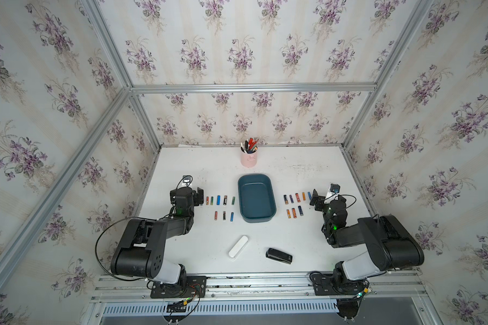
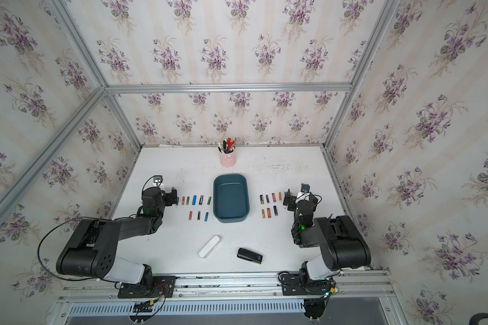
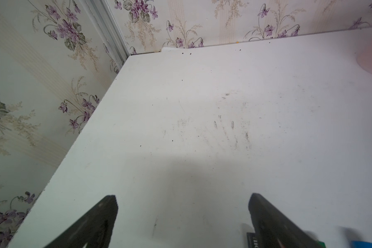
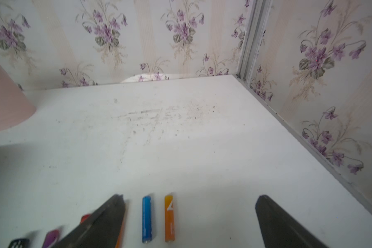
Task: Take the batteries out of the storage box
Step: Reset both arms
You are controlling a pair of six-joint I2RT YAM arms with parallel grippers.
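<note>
The teal storage box (image 1: 256,198) (image 2: 231,197) stands mid-table, and nothing shows inside it in both top views. Batteries lie in two rows on the table on either side of it: a left group (image 1: 218,200) and a right group (image 1: 297,197). My left gripper (image 1: 200,196) (image 3: 182,195) hangs open at the outer end of the left group, over bare table. My right gripper (image 1: 313,198) (image 4: 189,196) is open at the outer end of the right group. A blue battery (image 4: 146,219) and an orange battery (image 4: 169,218) lie on the table between its fingers.
A pink pen cup (image 1: 249,159) stands behind the box near the back wall. A white oblong case (image 1: 238,246) and a black stapler (image 1: 279,255) lie toward the table's front. Papered walls and aluminium posts close in three sides.
</note>
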